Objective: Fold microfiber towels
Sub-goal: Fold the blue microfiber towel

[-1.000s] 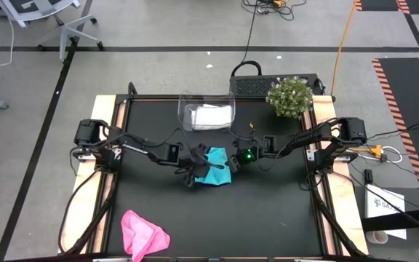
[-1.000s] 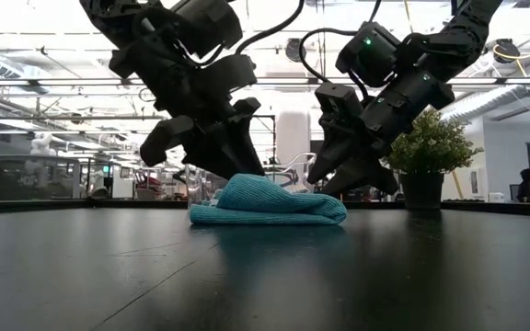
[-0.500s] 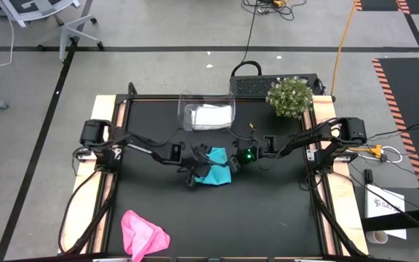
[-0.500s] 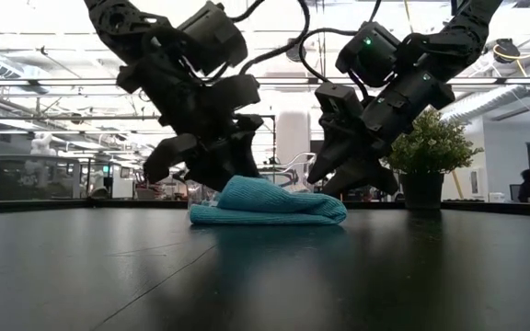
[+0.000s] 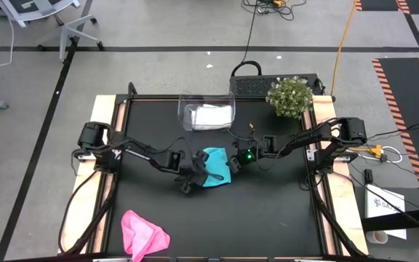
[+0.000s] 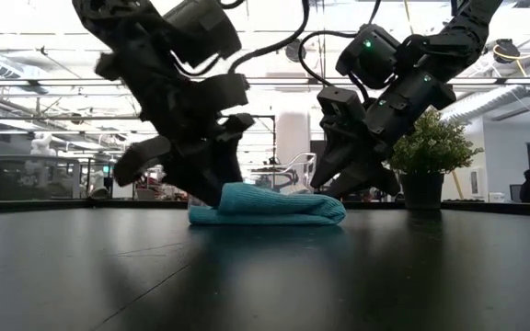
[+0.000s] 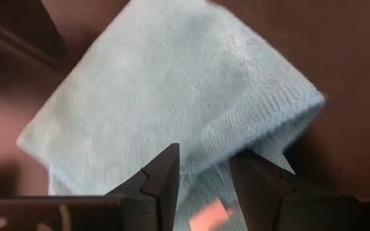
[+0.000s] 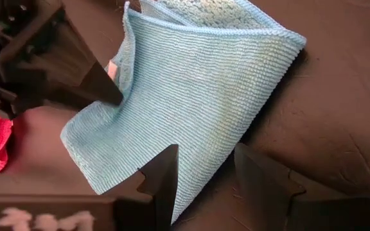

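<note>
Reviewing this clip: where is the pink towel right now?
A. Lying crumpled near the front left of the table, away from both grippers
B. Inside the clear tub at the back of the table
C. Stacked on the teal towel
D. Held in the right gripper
A: the high view shows the pink towel crumpled alone near the table's front left, while both grippers work at the teal towel mid-table.

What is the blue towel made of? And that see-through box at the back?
The teal towel looks like soft knitted microfibre cloth: fine ribbed rows and a stitched edge show. The see-through box looks like clear, shiny hard plastic, since a white cloth shows through its walls.
</note>
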Robot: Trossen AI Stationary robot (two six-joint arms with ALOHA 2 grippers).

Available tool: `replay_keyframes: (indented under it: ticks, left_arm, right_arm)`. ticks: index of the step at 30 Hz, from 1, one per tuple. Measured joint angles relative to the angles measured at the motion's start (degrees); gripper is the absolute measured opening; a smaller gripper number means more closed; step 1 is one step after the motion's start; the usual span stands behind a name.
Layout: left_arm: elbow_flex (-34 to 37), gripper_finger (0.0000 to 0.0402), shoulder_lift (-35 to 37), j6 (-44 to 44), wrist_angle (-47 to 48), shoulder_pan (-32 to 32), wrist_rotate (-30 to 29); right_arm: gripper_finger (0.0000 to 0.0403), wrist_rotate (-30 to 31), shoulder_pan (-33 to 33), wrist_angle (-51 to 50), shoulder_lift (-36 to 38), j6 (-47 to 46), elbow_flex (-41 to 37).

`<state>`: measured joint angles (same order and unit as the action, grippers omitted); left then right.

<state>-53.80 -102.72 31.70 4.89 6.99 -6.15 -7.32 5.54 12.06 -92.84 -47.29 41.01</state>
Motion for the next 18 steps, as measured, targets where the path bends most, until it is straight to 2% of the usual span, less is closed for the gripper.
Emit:
replay_keyframes:
  ticks: [5, 12, 18]
  left_arm:
    - [-0.07, 0.0136, 3.43, -2.94, 5.94, 1.04, -5.43]
    - [-0.09, 0.0136, 7.87, -11.83, 10.52, 0.97, -5.92]
    - [-0.09, 0.0136, 7.96, -15.95, 5.83, 0.23, -5.94]
  right_arm:
    - [0.0144, -0.08, 0.0, -0.12, 0.0, 0.02, 0.0]
    - [0.0144, -0.14, 0.02, -0.36, 0.0, 0.3, 0.0]
    - [0.0144, 0.02, 0.04, 1.65, 0.0, 0.44, 0.0]
